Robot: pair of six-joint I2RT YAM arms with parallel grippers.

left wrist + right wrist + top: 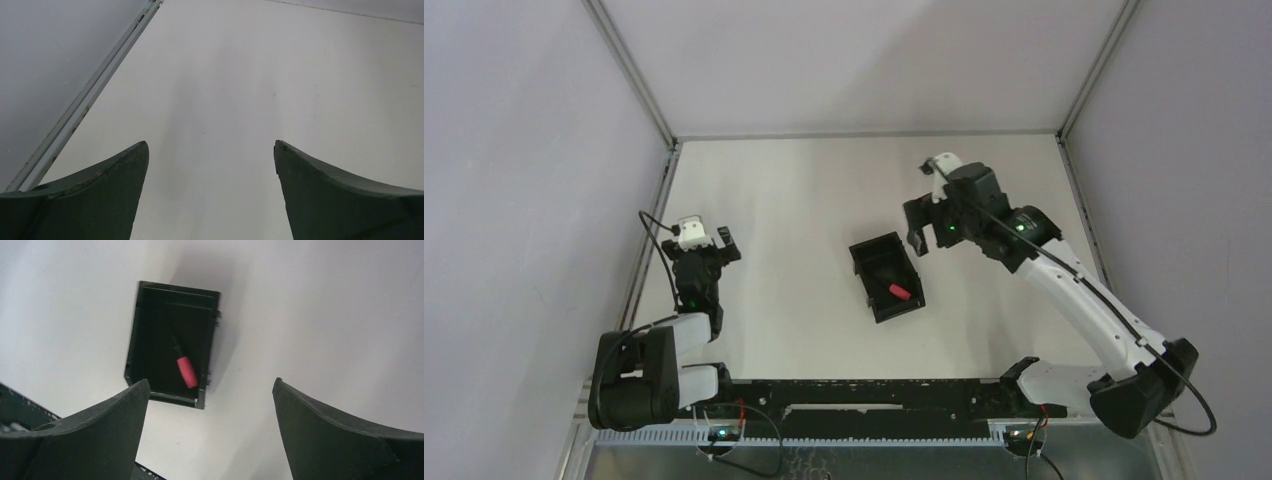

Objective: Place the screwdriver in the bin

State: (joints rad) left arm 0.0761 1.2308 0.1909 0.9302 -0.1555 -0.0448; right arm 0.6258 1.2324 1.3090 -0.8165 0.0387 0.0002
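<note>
Right gripper hangs with its fingers spread wide, holding nothing. Just ahead of its left finger the screwdriver lies inside the bin, red handle nearest the gripper. Left gripper, well apart, is spread too, over the table.

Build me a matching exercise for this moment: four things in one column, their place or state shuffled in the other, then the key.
1. small red-handled screwdriver
2. black rectangular plastic bin
3. left gripper
4. right gripper

A. open-topped, one tool inside
B. jaws apart, close to the bin
C. lying inside the bin
D. jaws apart, far left of the bin

Pairs: 1-C, 2-A, 3-D, 4-B
</note>
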